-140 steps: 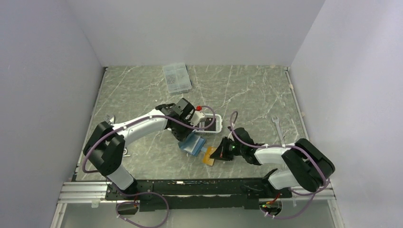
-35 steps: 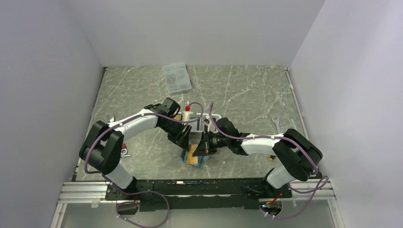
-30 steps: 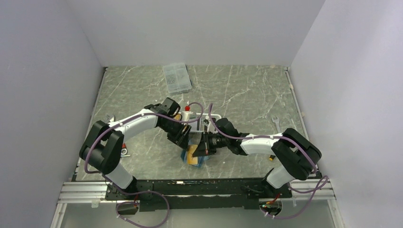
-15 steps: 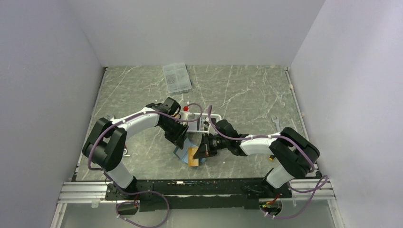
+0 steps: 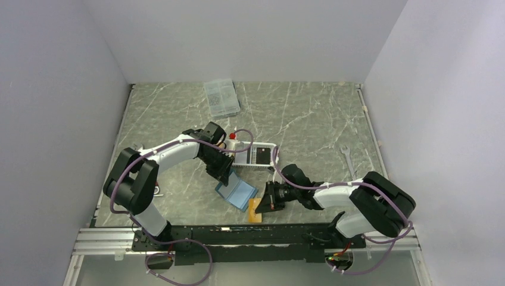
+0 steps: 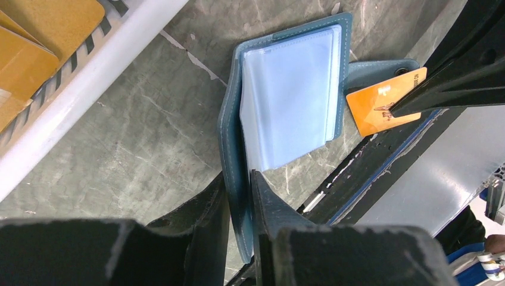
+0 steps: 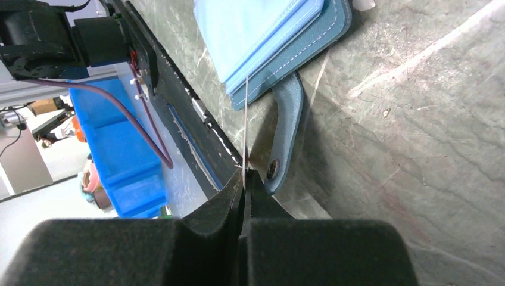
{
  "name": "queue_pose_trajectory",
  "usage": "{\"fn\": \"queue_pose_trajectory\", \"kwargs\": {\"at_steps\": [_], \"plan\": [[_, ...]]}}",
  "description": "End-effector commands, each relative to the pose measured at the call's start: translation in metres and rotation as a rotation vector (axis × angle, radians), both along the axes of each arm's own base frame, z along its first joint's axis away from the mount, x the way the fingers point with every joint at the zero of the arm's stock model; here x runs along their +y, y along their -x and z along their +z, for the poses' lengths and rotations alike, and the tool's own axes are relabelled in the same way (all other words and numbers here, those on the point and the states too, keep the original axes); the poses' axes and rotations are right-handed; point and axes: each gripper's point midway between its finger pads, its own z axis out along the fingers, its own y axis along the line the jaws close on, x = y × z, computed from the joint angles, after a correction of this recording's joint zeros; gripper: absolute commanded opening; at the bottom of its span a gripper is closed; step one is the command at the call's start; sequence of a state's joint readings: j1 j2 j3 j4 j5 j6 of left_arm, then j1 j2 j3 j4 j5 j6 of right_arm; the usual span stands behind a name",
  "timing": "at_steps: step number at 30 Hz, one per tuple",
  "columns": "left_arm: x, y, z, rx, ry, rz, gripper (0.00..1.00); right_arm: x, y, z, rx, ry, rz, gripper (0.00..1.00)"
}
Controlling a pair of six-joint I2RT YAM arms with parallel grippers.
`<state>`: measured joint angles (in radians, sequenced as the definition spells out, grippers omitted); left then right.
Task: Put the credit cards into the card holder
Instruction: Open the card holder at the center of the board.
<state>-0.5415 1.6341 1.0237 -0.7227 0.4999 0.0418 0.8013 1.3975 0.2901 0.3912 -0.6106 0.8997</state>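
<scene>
Top external view: right claw [image 5: 262, 204], clamped on a yellow-gold credit card [image 5: 256, 210] (held on edge), sits just beside the open card holder [image 5: 237, 193] on the worktop [image 5: 309, 125], its slots ahead and leftward, while left claw [image 6: 238, 177] pinches the cover.

Right hand [image 7: 243, 173] at bottom of view, fingers pressed together on a credit card [image 7: 245, 125], seen edge-on as a thin pale line. Straight ahead of the fingertips, the card's far end meets the open card holder [image 7: 298, 42]; slot entry not discernible. Holder's strap [image 7: 287, 113] lies just right of the fingertips on the tabletop [image 7: 405, 131], snap [image 7: 272, 170] beside them. Blue bin [image 7: 128, 149] off left.
</scene>
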Motion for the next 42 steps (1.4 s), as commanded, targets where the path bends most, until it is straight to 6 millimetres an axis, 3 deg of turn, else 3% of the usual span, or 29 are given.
{"fn": "queue_pose_trajectory", "kwargs": {"at_steps": [1, 10, 21, 42], "plan": [[-0.006, -0.005, 0.007, -0.008, 0.035, -0.015, 0.23, 0.007, -0.005, 0.012, -0.052, -0.058, 0.004, 0.0], [-0.007, -0.003, 0.006, -0.001, 0.042, -0.02, 0.23, 0.017, -0.01, 0.016, -0.057, -0.087, 0.022, 0.0], [-0.008, -0.002, 0.007, 0.002, 0.051, -0.024, 0.22, 0.02, -0.011, 0.007, -0.032, -0.075, 0.03, 0.0], [-0.009, -0.002, 0.008, -0.003, 0.057, -0.024, 0.22, 0.009, 0.0, -0.002, 0.009, -0.07, 0.01, 0.0]]}}
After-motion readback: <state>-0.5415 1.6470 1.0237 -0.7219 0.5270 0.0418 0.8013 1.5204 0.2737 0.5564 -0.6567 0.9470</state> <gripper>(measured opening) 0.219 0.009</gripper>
